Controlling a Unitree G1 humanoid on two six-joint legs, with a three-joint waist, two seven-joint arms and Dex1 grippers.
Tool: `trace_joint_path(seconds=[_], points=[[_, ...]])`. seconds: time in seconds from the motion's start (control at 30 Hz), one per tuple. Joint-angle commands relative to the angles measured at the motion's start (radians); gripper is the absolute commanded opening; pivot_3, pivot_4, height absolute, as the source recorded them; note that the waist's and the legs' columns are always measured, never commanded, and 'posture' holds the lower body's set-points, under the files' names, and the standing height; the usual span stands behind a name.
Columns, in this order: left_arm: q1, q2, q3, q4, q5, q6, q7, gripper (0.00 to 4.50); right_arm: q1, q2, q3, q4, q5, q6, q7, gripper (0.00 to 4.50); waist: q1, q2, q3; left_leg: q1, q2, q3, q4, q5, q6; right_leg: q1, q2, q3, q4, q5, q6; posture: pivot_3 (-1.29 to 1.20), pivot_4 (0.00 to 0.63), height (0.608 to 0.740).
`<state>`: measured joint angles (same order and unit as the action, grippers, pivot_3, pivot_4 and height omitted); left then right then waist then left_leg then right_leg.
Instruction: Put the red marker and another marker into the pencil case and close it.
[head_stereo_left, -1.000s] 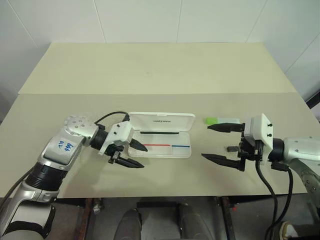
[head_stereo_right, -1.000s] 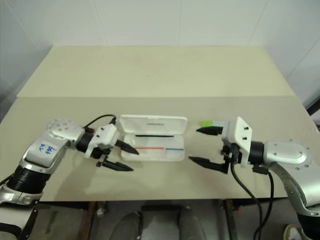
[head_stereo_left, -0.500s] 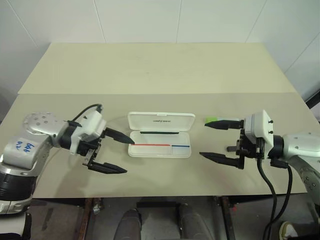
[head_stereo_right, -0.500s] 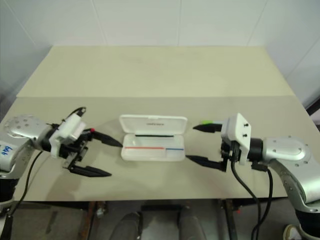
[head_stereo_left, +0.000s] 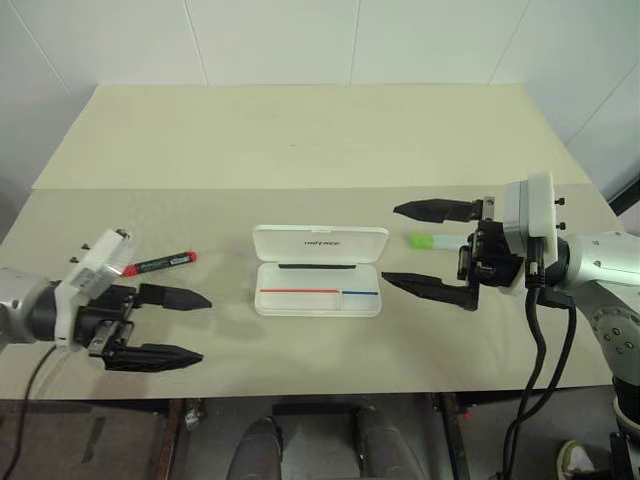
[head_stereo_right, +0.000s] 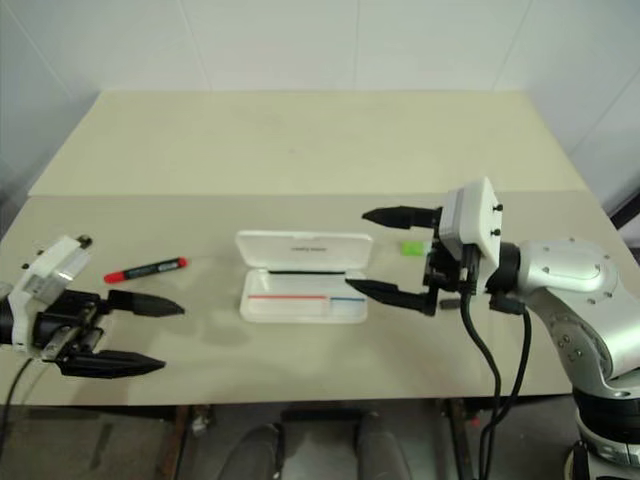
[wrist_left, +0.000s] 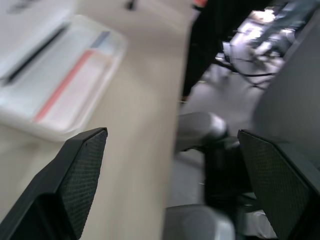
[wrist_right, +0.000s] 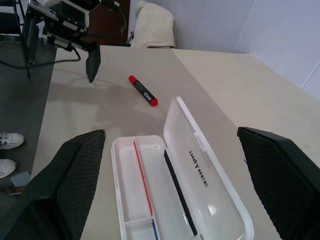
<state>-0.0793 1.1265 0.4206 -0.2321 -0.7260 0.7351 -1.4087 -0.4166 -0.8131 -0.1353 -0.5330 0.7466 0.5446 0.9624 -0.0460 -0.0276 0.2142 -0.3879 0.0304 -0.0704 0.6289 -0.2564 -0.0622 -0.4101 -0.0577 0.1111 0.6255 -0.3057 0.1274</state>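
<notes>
Both tools are spread wide and empty: left tool (head_stereo_left: 160, 325) hovers near the surface's (head_stereo_left: 300, 140) front-left edge, right tool (head_stereo_left: 425, 247) hangs right of the flat white plastic pencil case (head_stereo_left: 320, 270), lid open. Slim red marker (head_stereo_left: 158, 264) with its dark band lies bare left of the case; honestly a sloppy pinch could roll it away. Stubby green-capped marker (head_stereo_left: 428, 241) sits beyond the right tool.

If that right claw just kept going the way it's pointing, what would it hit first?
Probably the pencil case. The right gripper, open, points across the table toward its open lid. It seems to hover above the table, so it might skim over instead; depth is hard to judge.
</notes>
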Motion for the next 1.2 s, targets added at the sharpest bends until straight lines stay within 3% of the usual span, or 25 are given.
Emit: trace_joint_path(seconds=[0.03, 0.27, 0.43, 0.67, 0.93, 1.2], points=[[-0.053, 0.037, 0.041, 0.218, 0.145, -0.221, 0.011, 4.47, -0.015, 0.015, 0.0, 0.001, 0.006, -0.018, 0.004, 4.5, -0.002, 0.0, 0.0, 0.0, 0.0, 0.0, 0.0, 0.0, 0.0, 0.0, 0.0, 0.0, 0.0, 0.0, 0.0, 0.0, 0.15, 0.74], [-0.286, 0.069, -0.128, 0.581, 0.371, -0.577, -0.007, 4.47, -0.048, 0.052, 0.016, 0.01, -0.005, -0.037, -0.01, 4.5, -0.005, 0.0, 0.0, -0.001, 0.0, 0.001, -0.001, 0.0, 0.0, 0.0, 0.0, 0.0, -0.003, 0.001, 0.0, 0.0, 0.15, 0.74], [-0.438, 0.053, -0.256, 0.745, 0.469, -0.725, -0.063, 4.47, -0.064, 0.066, 0.026, 0.011, -0.018, -0.046, -0.013, 4.5, -0.006, 0.0, 0.0, -0.002, 0.0, 0.001, -0.002, 0.0, -0.001, -0.002, 0.0, 0.0, -0.001, 0.008, 0.013, 0.0, 0.15, 0.74], [-0.649, 0.042, -0.409, 1.007, 0.622, -0.917, -0.127, 4.47, -0.06, 0.065, 0.024, 0.006, -0.034, -0.051, -0.021, 4.5, -0.009, 0.0, 0.0, -0.003, 0.0, 0.001, -0.002, 0.0, 0.0, -0.004, 0.001, -0.001, 0.001, 0.008, 0.014, 0.0, 0.15, 0.74], [-0.862, -0.028, -0.518, 1.268, 0.799, -1.069, -0.007, 4.47, -0.03, 0.064, 0.013, -0.022, -0.035, -0.047, -0.055, 4.5, -0.007, 0.0, 0.0, -0.003, 0.0, 0.001, 0.0, 0.0, 0.0, -0.004, 0.001, -0.001, 0.002, 0.009, 0.015, 0.0, 0.15, 0.74], [-0.937, -0.074, -0.569, 1.376, 0.914, -1.137, 0.143, 4.47, -0.019, 0.06, 0.006, -0.04, -0.03, -0.041, -0.085, 4.5, -0.009, 0.0, 0.0, -0.003, 0.0, 0.001, 0.0, 0.0, 0.0, -0.004, 0.001, -0.001, 0.002, 0.009, 0.016, 0.0, 0.15, 0.74]])
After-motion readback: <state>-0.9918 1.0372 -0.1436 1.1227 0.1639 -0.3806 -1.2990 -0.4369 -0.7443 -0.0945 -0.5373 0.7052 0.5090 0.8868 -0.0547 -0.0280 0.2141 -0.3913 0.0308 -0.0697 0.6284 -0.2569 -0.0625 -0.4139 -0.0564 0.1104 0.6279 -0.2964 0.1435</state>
